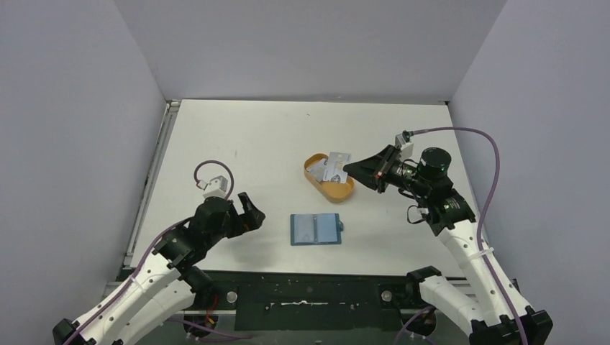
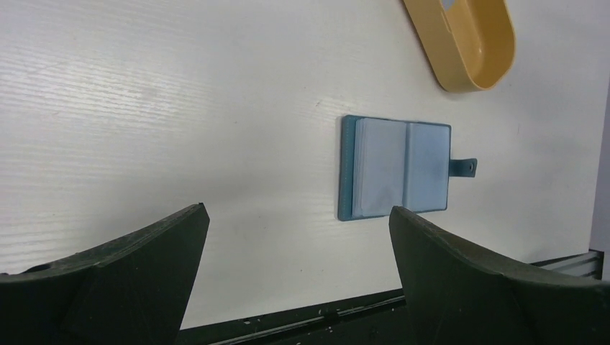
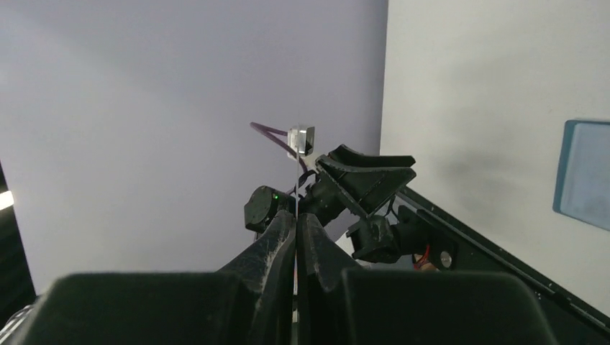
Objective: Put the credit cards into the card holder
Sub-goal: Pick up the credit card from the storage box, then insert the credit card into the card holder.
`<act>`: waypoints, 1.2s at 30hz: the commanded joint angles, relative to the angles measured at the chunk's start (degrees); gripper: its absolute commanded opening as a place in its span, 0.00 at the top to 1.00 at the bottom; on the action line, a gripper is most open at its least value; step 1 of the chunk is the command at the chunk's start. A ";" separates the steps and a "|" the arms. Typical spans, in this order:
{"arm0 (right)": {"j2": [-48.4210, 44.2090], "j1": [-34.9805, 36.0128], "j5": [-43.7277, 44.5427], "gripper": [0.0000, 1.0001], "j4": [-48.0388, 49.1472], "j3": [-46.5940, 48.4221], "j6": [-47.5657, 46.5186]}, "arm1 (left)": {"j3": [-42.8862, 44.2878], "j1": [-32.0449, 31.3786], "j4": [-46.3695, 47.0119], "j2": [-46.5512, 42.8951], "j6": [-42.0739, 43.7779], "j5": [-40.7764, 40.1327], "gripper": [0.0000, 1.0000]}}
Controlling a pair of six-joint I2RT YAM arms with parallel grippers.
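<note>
No card is stored yet: the card holder (image 1: 316, 229) is laid open by the worktop's (image 1: 237, 144) near edge, the credit cards (image 1: 336, 164) are seen in the orange tray (image 1: 338, 192), one seemingly pinched by the closed right tool (image 1: 350, 171), and the left tool (image 1: 251, 213) is held wide open.

An orange-tan oval tray (image 1: 339, 192) (image 2: 471, 54) lies on the white table (image 1: 237, 144) (image 2: 180, 108), right of centre - its long axis slanting from far-left to near-right. Plain grey walls (image 1: 309, 43) (image 3: 144, 108) enclose three sides - a black strip (image 1: 309, 296) runs along the near edge.
</note>
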 commanded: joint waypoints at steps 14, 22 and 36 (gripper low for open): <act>-0.06 14.69 24.86 1.00 -39.20 4.59 -48.49 | -3.73 -0.64 11.95 -0.82 2.74 16.03 0.10; 4.11 19.65 18.32 1.00 -15.66 -10.90 -39.61 | 1.41 -7.10 17.97 15.85 2.34 15.52 0.19; 23.47 20.15 15.89 1.00 1.26 -10.29 -39.05 | 5.59 -4.49 16.94 30.79 0.48 13.21 0.34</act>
